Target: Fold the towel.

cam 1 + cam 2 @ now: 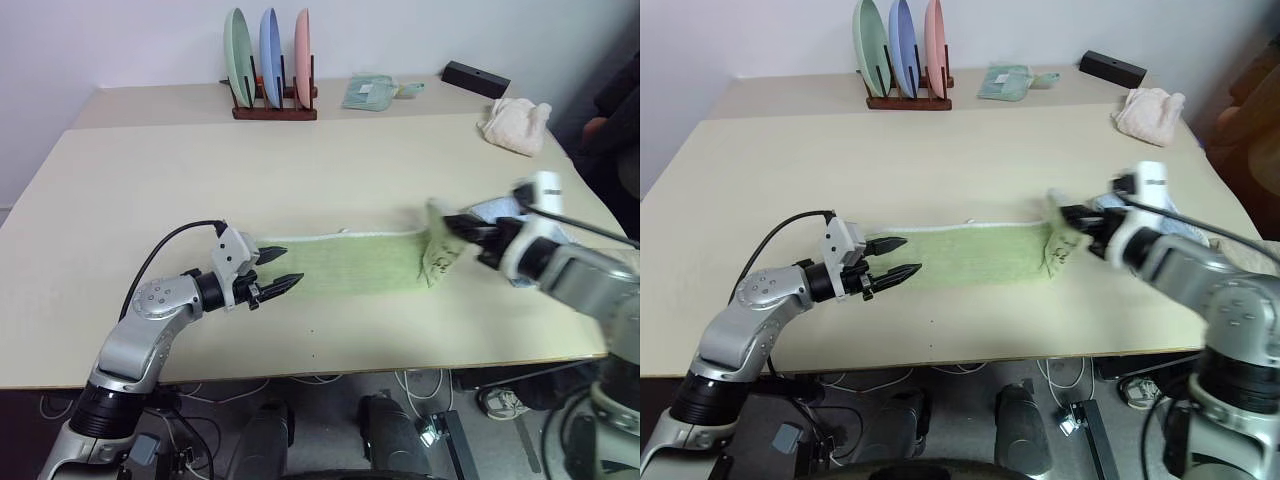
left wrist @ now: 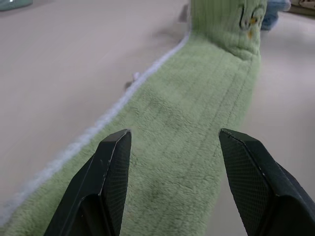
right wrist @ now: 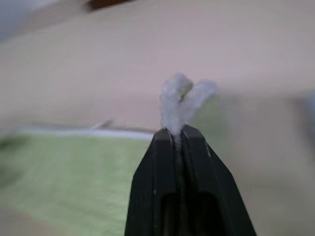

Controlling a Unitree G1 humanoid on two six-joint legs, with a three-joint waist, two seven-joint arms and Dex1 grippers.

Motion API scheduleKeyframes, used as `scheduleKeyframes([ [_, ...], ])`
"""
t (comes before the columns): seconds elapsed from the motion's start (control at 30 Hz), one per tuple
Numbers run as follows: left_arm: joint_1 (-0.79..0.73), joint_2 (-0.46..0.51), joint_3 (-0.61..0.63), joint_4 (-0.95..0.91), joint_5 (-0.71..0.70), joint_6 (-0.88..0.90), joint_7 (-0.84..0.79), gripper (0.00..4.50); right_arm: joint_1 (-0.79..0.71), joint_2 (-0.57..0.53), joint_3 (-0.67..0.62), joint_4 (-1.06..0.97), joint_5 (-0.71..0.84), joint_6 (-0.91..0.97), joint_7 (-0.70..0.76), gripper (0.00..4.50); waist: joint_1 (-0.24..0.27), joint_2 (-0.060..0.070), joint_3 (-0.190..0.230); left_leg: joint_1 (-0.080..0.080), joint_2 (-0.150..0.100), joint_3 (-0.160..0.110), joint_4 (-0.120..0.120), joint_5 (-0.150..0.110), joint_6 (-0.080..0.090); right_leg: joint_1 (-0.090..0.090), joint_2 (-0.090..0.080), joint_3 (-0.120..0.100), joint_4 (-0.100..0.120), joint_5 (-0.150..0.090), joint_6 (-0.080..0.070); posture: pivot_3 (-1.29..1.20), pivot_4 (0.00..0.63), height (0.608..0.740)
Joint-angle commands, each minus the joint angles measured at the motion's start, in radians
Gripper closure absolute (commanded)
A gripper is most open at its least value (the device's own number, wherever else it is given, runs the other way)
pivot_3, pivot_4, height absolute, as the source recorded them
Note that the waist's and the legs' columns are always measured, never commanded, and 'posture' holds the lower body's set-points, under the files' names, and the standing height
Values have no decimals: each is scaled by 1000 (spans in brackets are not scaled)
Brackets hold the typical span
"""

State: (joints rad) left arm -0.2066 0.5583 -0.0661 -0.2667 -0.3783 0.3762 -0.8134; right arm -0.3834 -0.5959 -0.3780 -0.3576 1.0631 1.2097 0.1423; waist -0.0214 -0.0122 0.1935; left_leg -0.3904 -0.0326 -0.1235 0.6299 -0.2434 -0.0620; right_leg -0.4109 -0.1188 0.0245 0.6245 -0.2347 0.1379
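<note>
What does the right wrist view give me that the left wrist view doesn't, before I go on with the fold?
Right wrist view: the right gripper is shut on the whitish trimmed edge of the towel, with a tuft of trim poking out above the fingertips.

Left wrist view: the left gripper stands open over the towel's near end, and the embroidered mark sits on the raised far end.

Both: the green towel lying on the table.

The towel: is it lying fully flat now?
No. The towel lies flat except its right end, which the right hand pinches and lifts.
</note>
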Motion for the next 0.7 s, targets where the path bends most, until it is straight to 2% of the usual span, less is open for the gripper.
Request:
scheduleKeyframes([
  [0.03, -9, -5, 9, -15, 6, -21, 3, 1622, -33, 83, 187, -39, -67, -37, 7, 4446, 2, 0, 0, 0, 0, 0, 0, 0, 0, 0, 0, 0, 0, 0, 0, 0, 150, 740],
  [0.23, 3, -15, 11, -41, 8, -9, 26, 1622, -71, 231, 375, 61, -225, -116, 7, 4446, 7, 0, 0, -1, 0, 0, 0, 0, 0, -1, 0, 0, -1, 0, 0, 0, 150, 740],
  [0.53, 38, 4, 30, -76, 0, 10, 42, 1622, -42, 243, 400, 42, -276, -115, 63, 4446, 3, 0, 0, -1, 0, 0, -2, 0, 0, -1, 0, 0, -3, 0, 0, 0, 150, 740],
  [0.63, 35, 6, 28, -76, 0, 13, 43, 1622, -30, 216, 360, -8, -225, -101, 122, 3564, 3, 0, 0, -1, 0, 0, -1, 0, 0, -1, 0, 0, -3, 0, 0, 0, 150, 740],
  [0.7, 32, 7, 28, -74, -1, 15, 43, 1622, -22, 186, 339, -51, -208, -108, 159, 2653, 4, 0, 0, -1, 0, 0, -1, 0, 0, -1, 0, 0, -3, 0, 0, 0, 150, 740],
])
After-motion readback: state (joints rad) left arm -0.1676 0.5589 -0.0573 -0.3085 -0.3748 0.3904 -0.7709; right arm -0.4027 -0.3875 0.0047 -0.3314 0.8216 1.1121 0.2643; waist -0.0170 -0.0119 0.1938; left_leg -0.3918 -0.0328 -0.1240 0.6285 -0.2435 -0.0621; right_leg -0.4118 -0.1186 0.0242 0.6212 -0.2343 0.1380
